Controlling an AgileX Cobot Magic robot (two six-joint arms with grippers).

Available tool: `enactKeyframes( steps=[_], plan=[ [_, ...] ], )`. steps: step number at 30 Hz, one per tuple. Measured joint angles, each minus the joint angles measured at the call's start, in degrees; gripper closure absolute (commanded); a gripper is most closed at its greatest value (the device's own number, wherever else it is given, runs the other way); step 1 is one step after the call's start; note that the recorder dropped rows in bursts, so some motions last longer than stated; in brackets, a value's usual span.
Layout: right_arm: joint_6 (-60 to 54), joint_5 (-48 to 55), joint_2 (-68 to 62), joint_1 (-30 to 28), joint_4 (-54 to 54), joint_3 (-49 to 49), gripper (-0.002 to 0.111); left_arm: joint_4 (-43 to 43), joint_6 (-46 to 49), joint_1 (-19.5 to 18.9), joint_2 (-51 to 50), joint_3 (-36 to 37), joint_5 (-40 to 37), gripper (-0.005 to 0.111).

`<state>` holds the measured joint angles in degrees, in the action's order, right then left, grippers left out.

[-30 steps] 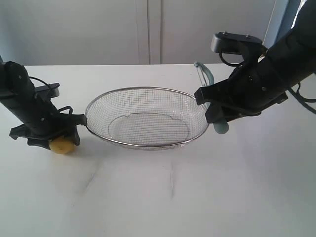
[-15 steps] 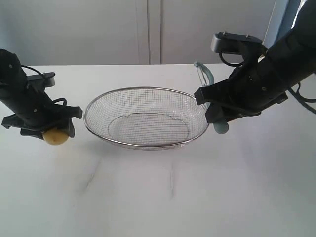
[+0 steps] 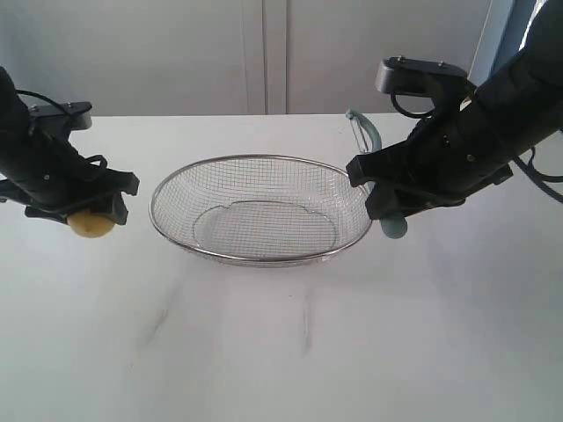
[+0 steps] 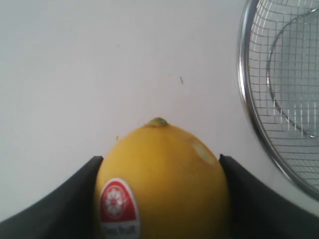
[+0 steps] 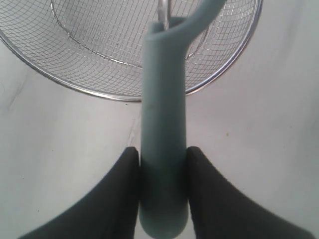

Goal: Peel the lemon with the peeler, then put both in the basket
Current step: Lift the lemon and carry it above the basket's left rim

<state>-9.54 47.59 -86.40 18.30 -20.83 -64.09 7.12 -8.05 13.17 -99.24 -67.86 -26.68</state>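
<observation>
Versus one second ago: the left gripper is now sitting higher and further out toward the left edge of the exterior view. Earlier it was low on the white table with its housing against the left rim of the wide oval silver wire-mesh basket; now a clear strip of table is showing between the two. Its black fingers are clamping the small round yellow lemon from both sides, so the lemon is travelling with it, outside the basket and to its left. The basket is sitting in the same spot. The right arm is not changing: the right gripper is holding at the basket's right rim, fingers closed on the thick pale teal-green handle of the metal-headed peeler. The butt of the handle is poking out below the fingers and the head is pointing up and back. Hard to make out: the lemon's lower half is cut off in the left wrist view, along with the lettering on its red and white sticker. A small pale mark is showing on the skin; peeled or not, cannot tell. The peeler's mid-handle is hidden behind the gripper in the exterior view, and its blade head is running off the frame in the right wrist view. The left arm is being cropped by the frame edge.
</observation>
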Motion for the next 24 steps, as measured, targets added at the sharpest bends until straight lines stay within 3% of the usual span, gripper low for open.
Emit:
enactKeyframes(
  steps=[9,24],
  plan=[
    [0.0,0.0,0.0,0.0,0.0,0.0,0.108,3.4,6.7,0.0,4.2,0.0,-0.8,0.107],
    [0.0,0.0,0.0,0.0,0.0,0.0,0.108,40.9,45.4,0.0,4.7,0.0,-7.4,0.107]
  ],
)
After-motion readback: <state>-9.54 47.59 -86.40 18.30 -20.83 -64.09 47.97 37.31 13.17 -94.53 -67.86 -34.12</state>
